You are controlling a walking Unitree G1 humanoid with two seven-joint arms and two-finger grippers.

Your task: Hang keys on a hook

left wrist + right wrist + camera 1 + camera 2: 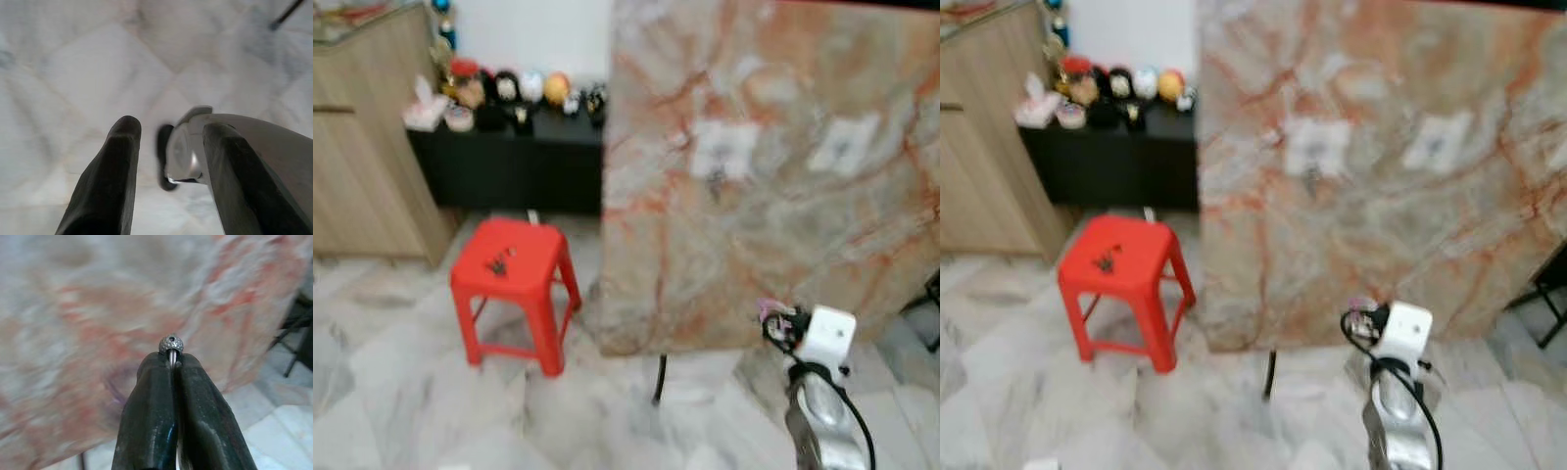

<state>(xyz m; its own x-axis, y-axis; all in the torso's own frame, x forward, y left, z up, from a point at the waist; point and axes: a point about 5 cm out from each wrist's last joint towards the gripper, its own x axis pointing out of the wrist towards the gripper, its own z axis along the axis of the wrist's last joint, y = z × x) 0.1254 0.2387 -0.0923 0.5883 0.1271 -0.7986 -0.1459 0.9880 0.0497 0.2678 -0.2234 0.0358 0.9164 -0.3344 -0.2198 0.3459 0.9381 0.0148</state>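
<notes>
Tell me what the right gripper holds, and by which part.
The right gripper is shut on a thin metal pin topped by a small round bead, apparently of the keys; it grips the pin just under the bead.

light: bright, even, indoor, soft shadow under the red stool (512, 284) | blur: both eye views are soft, the marble panel (773, 176) has smeared veins | right wrist view: fingers (151, 416) sharp, background smeared | left wrist view: fingers (105, 186) and floor (73, 73) out of focus | glare: small on the metal arm (818, 421)
</notes>
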